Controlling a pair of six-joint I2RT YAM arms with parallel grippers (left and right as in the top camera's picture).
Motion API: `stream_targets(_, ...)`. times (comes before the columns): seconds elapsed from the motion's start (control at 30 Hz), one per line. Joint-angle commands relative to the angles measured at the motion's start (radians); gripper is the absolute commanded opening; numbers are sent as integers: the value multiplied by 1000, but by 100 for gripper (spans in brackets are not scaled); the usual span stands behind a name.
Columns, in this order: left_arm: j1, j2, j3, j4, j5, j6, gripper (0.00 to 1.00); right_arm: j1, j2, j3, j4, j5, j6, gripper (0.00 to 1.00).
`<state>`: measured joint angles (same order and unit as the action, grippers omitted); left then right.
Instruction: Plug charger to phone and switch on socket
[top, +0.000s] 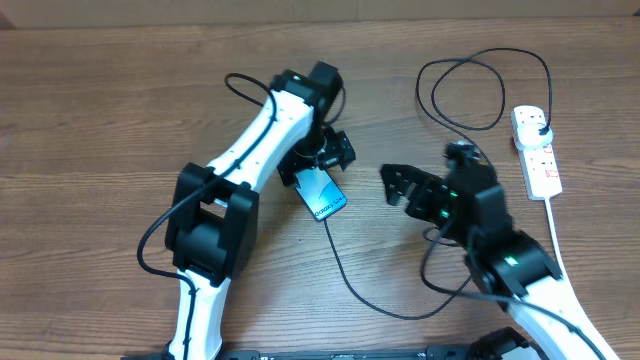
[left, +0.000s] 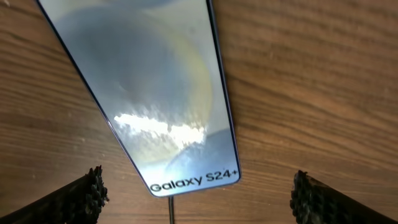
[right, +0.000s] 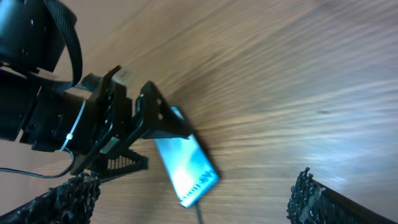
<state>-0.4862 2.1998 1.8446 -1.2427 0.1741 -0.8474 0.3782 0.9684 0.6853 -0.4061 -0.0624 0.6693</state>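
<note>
The phone (top: 323, 195) lies flat on the wooden table, light-blue screen up, reading "Galaxy S24+" in the left wrist view (left: 149, 81). The charger's thin black cable (top: 370, 295) meets the phone's near end (left: 171, 210), loops across the table and ends in a white plug (top: 540, 128) seated in the socket (top: 538, 160), a white power strip at the right. My left gripper (top: 322, 160) hovers over the phone's far end, open, its fingers (left: 199, 190) on either side and not touching. My right gripper (top: 395, 185) is open and empty, right of the phone (right: 186, 165).
The power strip's thick white cord (top: 555, 235) runs toward the front right, beside my right arm. The black cable makes a large loop (top: 480, 90) at the back right. My left arm (top: 250, 150) crosses the table's middle-left.
</note>
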Motion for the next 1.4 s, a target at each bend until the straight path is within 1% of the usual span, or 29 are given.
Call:
stream_targets(0.0, -18, -3, 16, -6, -51, -84, 100, -45, -90, 15, -58, 16, -69, 100)
stream_targets(0.13, -30, -3, 2, -5, -51, -173, 100, -85, -174, 15, -142, 16, -77, 100)
stream_targets(0.23, -37, -3, -23, 7, -51, -205, 100, -98, -207, 15, -173, 12, -99, 100)
stream_targets(0.47, -54, -3, -92, 51, -45, -243, 100, -101, -215, 15, -206, 8, -118, 100)
stream_targets(0.6, -61, -3, -138, 87, -39, -296, 100, -101, -215, 15, -212, 8, -121, 100)
stream_targets(0.7, -63, -3, -171, 128, -16, -303, 100, -101, -215, 15, -219, 9, -125, 100)
stream_targets(1.3, -64, -3, -339, 308, -16, -313, 100, -101, -215, 15, -231, 9, -129, 100)
stream_targets(1.37, -64, -3, -340, 308, -16, -312, 97, -101, -215, 15, -231, 9, -129, 100)
